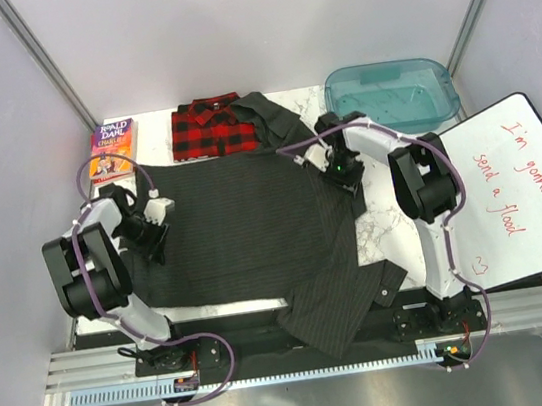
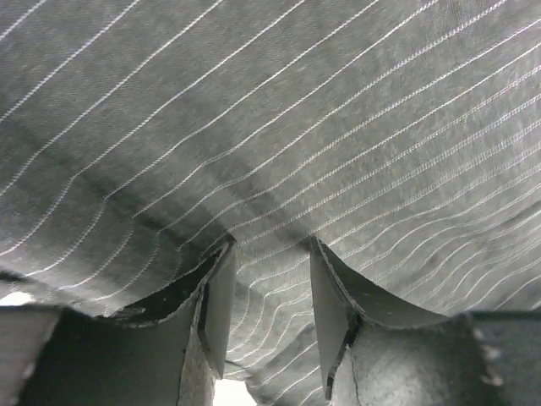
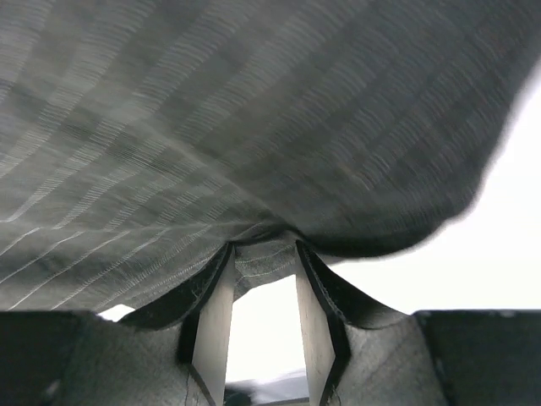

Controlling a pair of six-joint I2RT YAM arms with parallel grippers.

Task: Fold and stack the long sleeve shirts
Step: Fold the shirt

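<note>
The dark charcoal pinstriped shirt (image 1: 245,232) lies spread across the middle of the table, with one sleeve hanging over the near edge. My left gripper (image 1: 156,222) is at its left edge and my right gripper (image 1: 345,167) at its right edge. In the left wrist view the left gripper (image 2: 270,245) is part open, with striped fabric (image 2: 279,110) at its fingertips. In the right wrist view the right gripper (image 3: 264,247) is part open, with a fold of the shirt (image 3: 211,127) at its fingertips, and the cloth drapes over them. The red-and-black plaid shirt (image 1: 208,129) lies folded at the back.
A colourful paperback book (image 1: 114,147) lies at the back left. A teal plastic bin (image 1: 392,95) stands at the back right. A whiteboard (image 1: 522,193) with red writing lies along the right side. Bare marble table (image 1: 382,238) shows right of the shirt.
</note>
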